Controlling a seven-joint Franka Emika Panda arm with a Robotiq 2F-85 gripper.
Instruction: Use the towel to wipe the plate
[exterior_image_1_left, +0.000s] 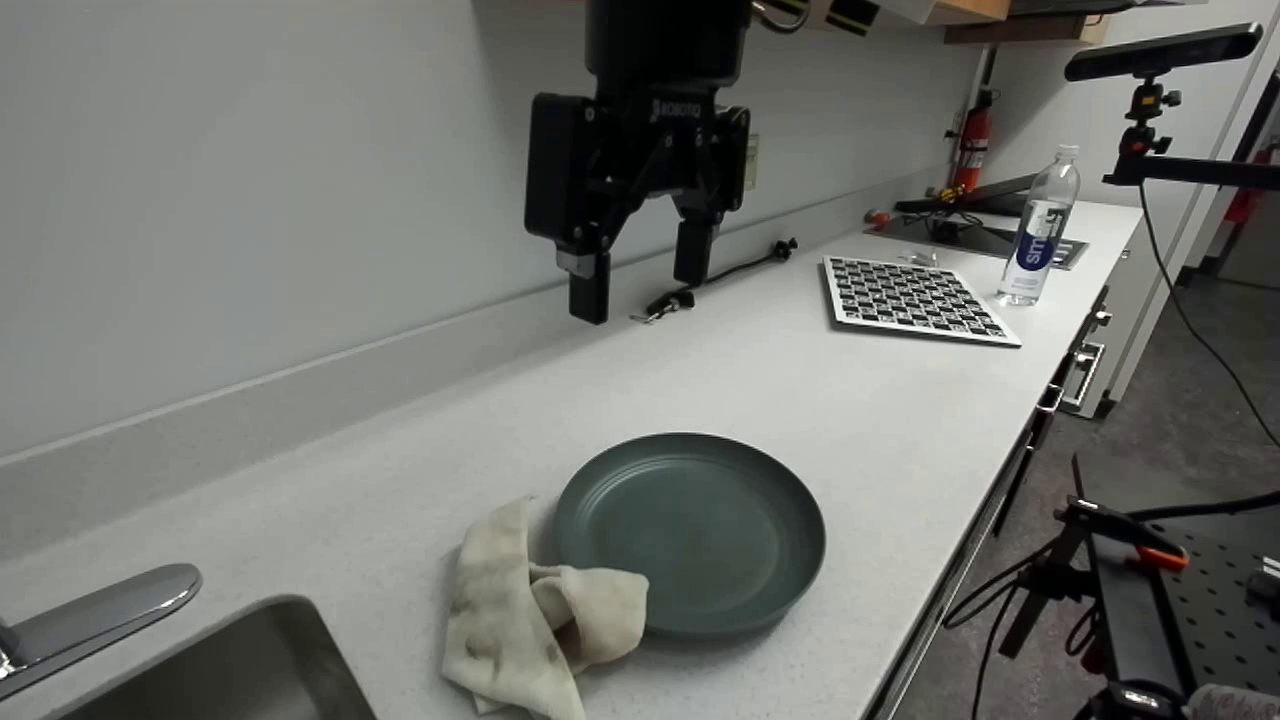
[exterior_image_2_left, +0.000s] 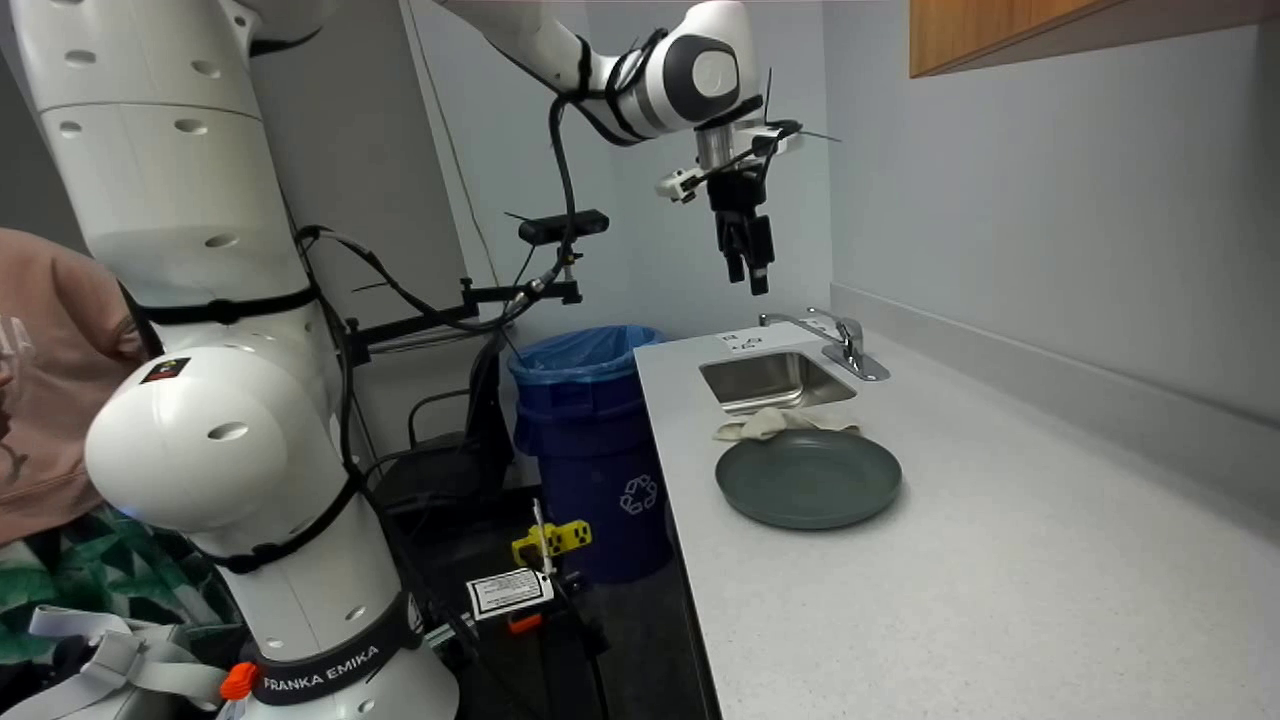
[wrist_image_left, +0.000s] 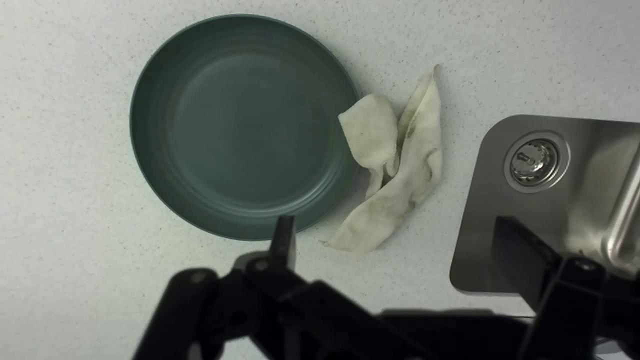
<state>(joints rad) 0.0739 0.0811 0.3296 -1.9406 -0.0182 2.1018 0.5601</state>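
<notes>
A dark green round plate (exterior_image_1_left: 700, 530) lies on the white counter; it also shows in an exterior view (exterior_image_2_left: 810, 480) and in the wrist view (wrist_image_left: 250, 135). A crumpled off-white towel (exterior_image_1_left: 500, 610) with grey stains lies beside the plate on the sink side, one folded end lapping the plate's rim. The towel also shows in an exterior view (exterior_image_2_left: 775, 423) and in the wrist view (wrist_image_left: 405, 197). My gripper (exterior_image_1_left: 641, 280) is open and empty, well above the counter, fingers pointing down; it also shows in an exterior view (exterior_image_2_left: 748, 278) and in the wrist view (wrist_image_left: 395, 227).
A steel sink (wrist_image_left: 475, 220) with a faucet (exterior_image_2_left: 848, 345) is set in the counter beyond the towel. A wall (exterior_image_1_left: 300, 200) runs along the counter's back. A checkered board (exterior_image_1_left: 910, 300) and a water bottle (exterior_image_1_left: 1040, 230) stand farther along. A wooden cabinet (exterior_image_2_left: 1050, 35) hangs above.
</notes>
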